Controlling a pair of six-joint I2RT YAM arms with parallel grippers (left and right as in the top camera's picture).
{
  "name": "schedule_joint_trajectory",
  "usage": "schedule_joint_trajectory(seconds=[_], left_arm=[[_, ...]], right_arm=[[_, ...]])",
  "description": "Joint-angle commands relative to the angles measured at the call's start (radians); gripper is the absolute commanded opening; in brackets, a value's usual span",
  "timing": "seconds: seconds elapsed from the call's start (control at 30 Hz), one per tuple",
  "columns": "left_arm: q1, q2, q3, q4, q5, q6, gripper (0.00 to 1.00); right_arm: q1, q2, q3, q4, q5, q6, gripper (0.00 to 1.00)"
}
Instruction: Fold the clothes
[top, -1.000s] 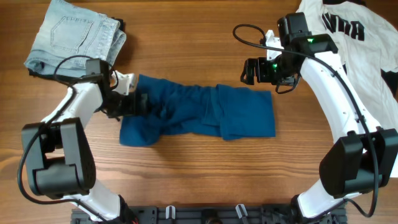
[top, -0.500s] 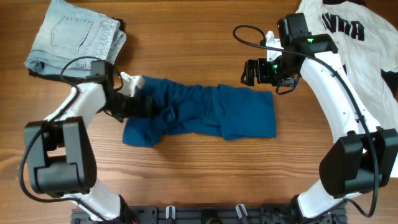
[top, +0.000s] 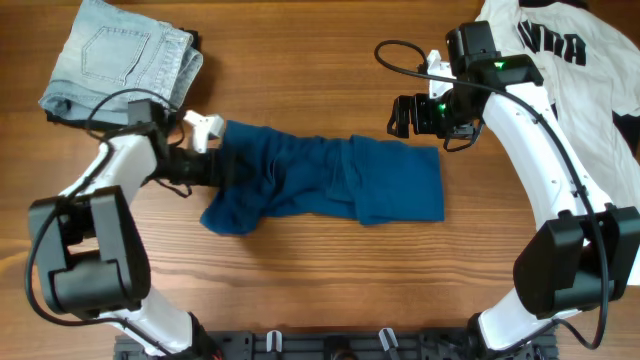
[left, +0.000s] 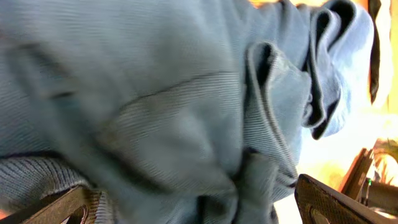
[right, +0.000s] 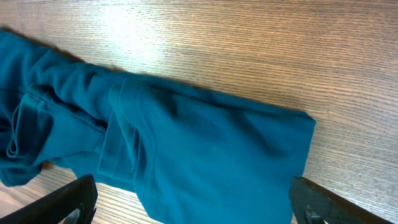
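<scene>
— Where do we see the blue shirt (top: 330, 180)?
— Bunched across the middle of the tabletop (top: 300, 70). Our left end effector (top: 222, 167) is spread wide at its left end, not clamped on the cloth.
— And the right end effector (top: 399, 115)?
— Wide open too, empty, above the shirt's far right corner.

In the overhead view the white shirt (top: 590, 70) at the upper right runs off the top and right edges. The right arm (top: 540, 140) crosses it, and its black lettering (top: 553, 42) shows whole below the top edge. The jeans (top: 120, 55) at the upper left are cut by the top edge, and a black piece (top: 196, 40) under them shows only as a thin strip. The fingertips of the left gripper (top: 225, 168) are lost, dark against the dark-blue shirt (top: 340, 180). In the left wrist view blurred cloth fills the frame, and the fingers (left: 50, 208) show only at the bottom corners. In the right wrist view the shirt's left end runs off the left edge.
</scene>
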Motion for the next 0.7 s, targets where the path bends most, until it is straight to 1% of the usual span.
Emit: schedule_joint_trajectory(seconds=[0.0, 0.1, 0.17, 0.2, 0.23, 0.27, 0.3, 0.37, 0.4, 0.43, 0.5, 0.6, 0.67], left_arm=[[-0.058, 0.013, -0.009, -0.01, -0.058, -0.01, 1.0], [-0.063, 0.013, -0.009, -0.008, -0.176, -0.099, 1.0], [-0.063, 0.013, -0.009, 0.003, -0.254, -0.181, 1.0], [-0.063, 0.013, -0.009, 0.013, -0.275, -0.213, 1.0], [-0.063, 0.013, -0.01, 0.025, -0.29, -0.242, 0.96], [-0.063, 0.013, -0.009, 0.043, -0.292, -0.264, 0.84], [-0.063, 0.013, -0.009, 0.067, -0.291, -0.291, 0.65], [-0.063, 0.012, -0.009, 0.111, -0.291, -0.356, 0.11], [-0.063, 0.012, -0.009, 0.128, -0.286, -0.389, 0.06], [-0.063, 0.012, -0.009, 0.139, -0.272, -0.409, 0.06], [-0.068, 0.012, -0.009, 0.133, -0.268, -0.408, 0.06], [-0.085, 0.012, -0.009, 0.108, -0.288, -0.407, 0.04], [-0.087, 0.006, 0.002, 0.098, -0.287, -0.41, 0.04]], right_arm=[[0.0, -0.015, 0.014, 0.002, 0.01, -0.011, 1.0], [0.0, -0.015, 0.014, 0.002, 0.01, -0.011, 1.0], [0.0, -0.015, 0.014, 0.003, 0.01, -0.011, 0.99], [0.0, -0.015, 0.014, 0.003, 0.01, -0.01, 0.98], [0.0, -0.015, 0.014, 0.003, 0.01, -0.007, 0.95], [0.0, -0.015, 0.014, 0.004, 0.01, 0.009, 0.91], [0.002, -0.015, 0.014, 0.006, 0.006, 0.009, 0.8], [0.007, -0.015, 0.014, 0.006, 0.006, 0.015, 0.53], [0.008, -0.015, 0.014, 0.006, 0.006, 0.016, 0.5], [0.009, -0.015, 0.014, 0.006, 0.006, 0.016, 0.5], [0.009, -0.015, 0.014, 0.006, 0.006, 0.024, 0.5], [0.009, -0.015, 0.014, 0.007, 0.006, 0.032, 0.51], [0.009, -0.015, 0.011, 0.007, 0.006, 0.039, 0.48]])
